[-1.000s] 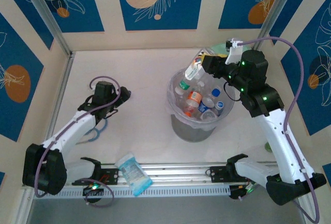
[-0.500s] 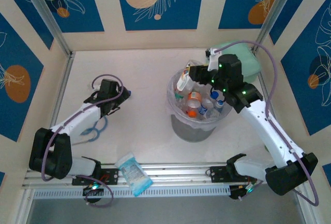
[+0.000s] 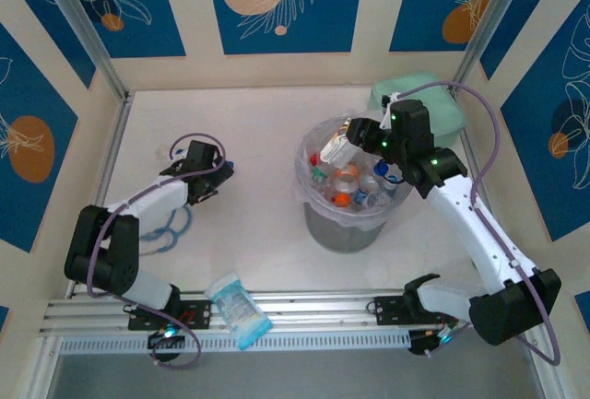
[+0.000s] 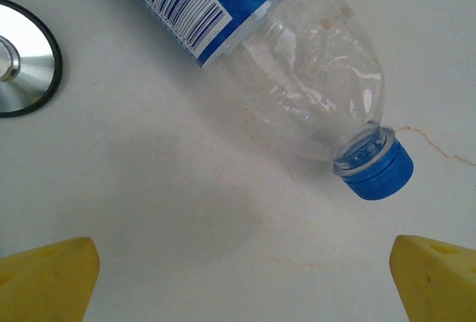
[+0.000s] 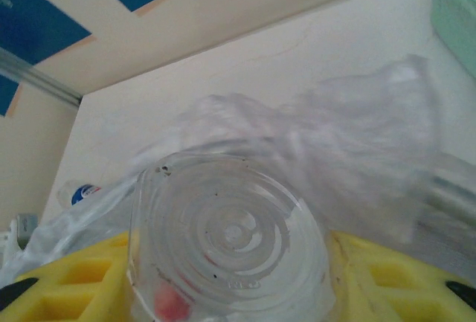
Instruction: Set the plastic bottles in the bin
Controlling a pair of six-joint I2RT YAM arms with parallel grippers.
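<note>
Bottles [image 3: 348, 182] with red, orange and blue caps lay heaped inside the bin [image 3: 343, 233]. The bin was a round translucent grey bucket lined with a clear bag, and it stood right of the centre of the tabletop [image 3: 258, 123], nearer the far right corner.

Over the bin's far rim, the right gripper [image 3: 344, 146] pinched a clear bottle [image 3: 330, 153] with a white and red label, tilted above the heap. In the right wrist view, that bottle's ribbed round base [image 5: 230, 240] sat between the yellow fingers [image 5: 89, 277] of the right gripper [image 5: 230, 285]. Crumpled bag plastic [image 5: 357, 136] lay beyond it.

A mint-green case [image 3: 429, 104] lay in the far right corner, just behind the bin, and its edge [image 5: 457, 17] showed in the right wrist view.

Toward the left edge of the tabletop, the left gripper [image 3: 214, 176] was spread wide and held nothing. Its yellow fingertips [image 4: 44, 277] were well apart on either side of bare surface. Just beyond the left gripper [image 4: 242, 285] a blue-capped bottle [image 4: 297, 76] lay on its side, clear with a blue label and a barcode, touching neither finger. The same bottle [image 3: 227, 167] showed beside the gripper in the top view.

A round metal disc [image 4: 22, 58] with a dark rim sat near the bottle's labelled body.

A flat blue-and-white packet [image 3: 238, 310] lay at the near edge, left of centre.
</note>
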